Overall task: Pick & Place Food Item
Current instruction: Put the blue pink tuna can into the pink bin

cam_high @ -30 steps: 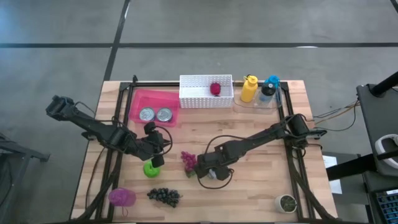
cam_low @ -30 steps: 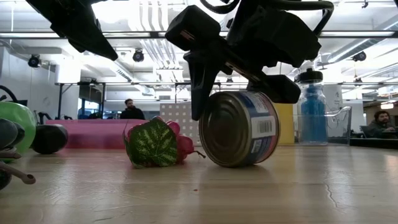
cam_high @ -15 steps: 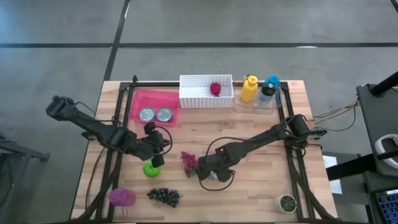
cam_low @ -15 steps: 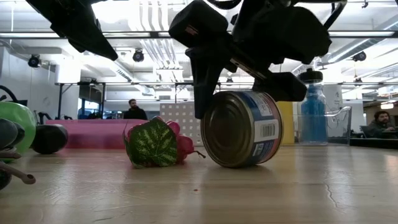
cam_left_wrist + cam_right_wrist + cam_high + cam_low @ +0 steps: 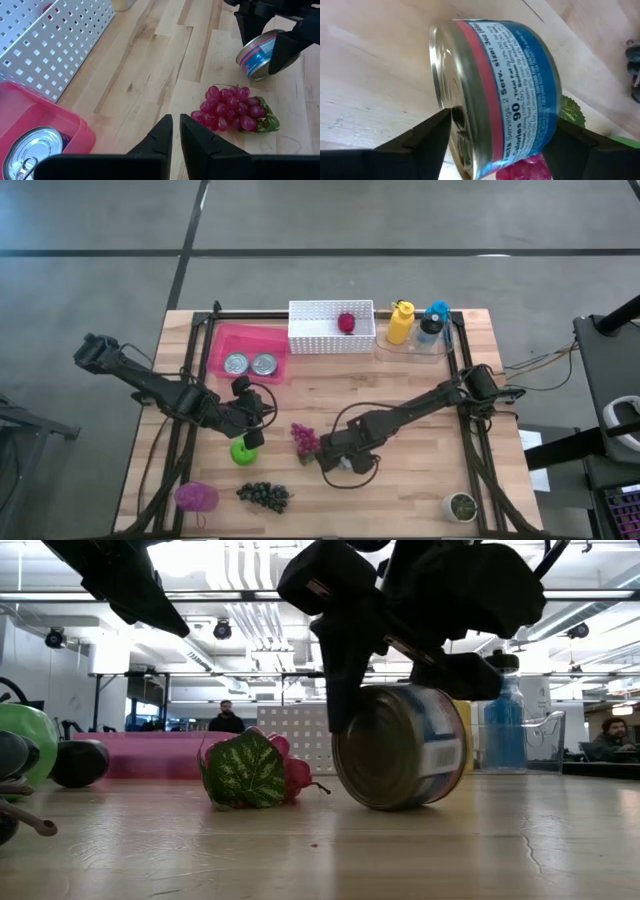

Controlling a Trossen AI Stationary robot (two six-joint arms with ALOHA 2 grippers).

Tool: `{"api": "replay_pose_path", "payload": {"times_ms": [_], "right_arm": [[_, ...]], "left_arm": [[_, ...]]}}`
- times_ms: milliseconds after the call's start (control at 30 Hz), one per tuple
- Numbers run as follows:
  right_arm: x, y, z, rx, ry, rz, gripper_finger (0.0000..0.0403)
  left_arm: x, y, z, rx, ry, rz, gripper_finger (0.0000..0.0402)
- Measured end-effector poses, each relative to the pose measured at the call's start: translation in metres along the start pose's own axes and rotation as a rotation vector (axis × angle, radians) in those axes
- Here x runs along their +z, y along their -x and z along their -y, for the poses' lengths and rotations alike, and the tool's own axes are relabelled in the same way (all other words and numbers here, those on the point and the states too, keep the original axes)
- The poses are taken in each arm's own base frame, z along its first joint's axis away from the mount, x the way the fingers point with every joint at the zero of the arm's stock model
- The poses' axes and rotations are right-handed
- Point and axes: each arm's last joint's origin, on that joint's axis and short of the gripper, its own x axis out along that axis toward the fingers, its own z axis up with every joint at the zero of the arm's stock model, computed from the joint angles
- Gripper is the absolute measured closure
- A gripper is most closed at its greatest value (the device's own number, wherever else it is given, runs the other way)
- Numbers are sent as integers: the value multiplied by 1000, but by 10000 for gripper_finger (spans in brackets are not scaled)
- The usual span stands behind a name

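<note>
Can (image 5: 400,748): on its side on the table (image 5: 420,400), between the right gripper's (image 5: 345,463) fingers; grip unclear.
Left gripper (image 5: 250,438): pinched shut, empty.
Nearby: red grapes (image 5: 304,439) just beside can; green apple (image 5: 243,451) farther off.
Axis: flat ends upright, tilted.

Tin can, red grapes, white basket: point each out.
tin can (image 5: 400,750), low view, its round end face
red grapes (image 5: 227,109), left wrist view, middle of the bunch
white basket (image 5: 318,338), high view, its front wall
</note>
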Motion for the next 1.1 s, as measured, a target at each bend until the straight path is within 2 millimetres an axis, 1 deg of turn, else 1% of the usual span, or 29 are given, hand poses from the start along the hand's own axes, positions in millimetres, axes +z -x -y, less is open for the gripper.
{"api": "replay_pose_path", "payload": {"times_ms": [267, 367, 600, 767, 900, 1000, 1100], "right_arm": [[1, 0, 0, -1, -1, 26, 210], [1, 0, 0, -3, -1, 27, 222], [1, 0, 0, -3, -1, 23, 211], [1, 0, 1, -9, -1, 20, 223], [1, 1, 2, -13, -4, 19, 223], [0, 2, 4, -20, -55, 18, 222], [1, 2, 4, -20, -138, 23, 212]], "left_arm": [[0, 0, 0, 0, 0, 0, 363], [0, 0, 0, 0, 0, 0, 363], [0, 0, 0, 0, 0, 0, 363], [0, 0, 0, 0, 0, 0, 363], [0, 0, 0, 0, 0, 0, 363], [0, 0, 0, 0, 0, 0, 363], [0, 0, 0, 0, 0, 0, 363]]}}
